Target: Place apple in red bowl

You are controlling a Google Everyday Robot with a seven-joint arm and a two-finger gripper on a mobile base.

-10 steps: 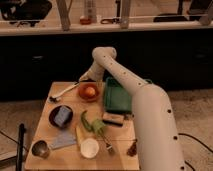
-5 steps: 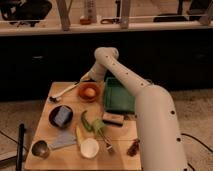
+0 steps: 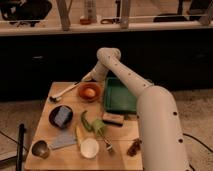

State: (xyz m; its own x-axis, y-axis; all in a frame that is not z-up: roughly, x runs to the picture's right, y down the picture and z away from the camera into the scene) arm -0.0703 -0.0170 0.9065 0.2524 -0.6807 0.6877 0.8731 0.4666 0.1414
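Apple point(image 3: 90, 92) location: inside the red bowl point(image 3: 81, 95), resting at its centre. Red bowl location: far half of the wooden table point(image 3: 118, 157). Gripper point(image 3: 88, 79) location: just behind the red bowl's far rim, above table level, at the end of the white arm point(image 3: 150, 107), which reaches in from the right and bends down toward the bowl. Gripper state: cannot be determined; nothing can be seen held in it. Green tray point(image 3: 121, 96): just right of the red bowl. White utensil point(image 3: 65, 92): left of the red bowl, lying at an angle. Dark bowl point(image 3: 52, 116): nearer the camera and left of the red bowl, holding a blue block point(image 3: 62, 116). Green pepper point(image 3: 90, 123): directly in front of the red bowl, apart from it. White bowl point(image 3: 90, 148): well in front of the red bowl, near the table's front edge. Metal cup point(image 3: 40, 148): front left corner, farthest from the red bowl.
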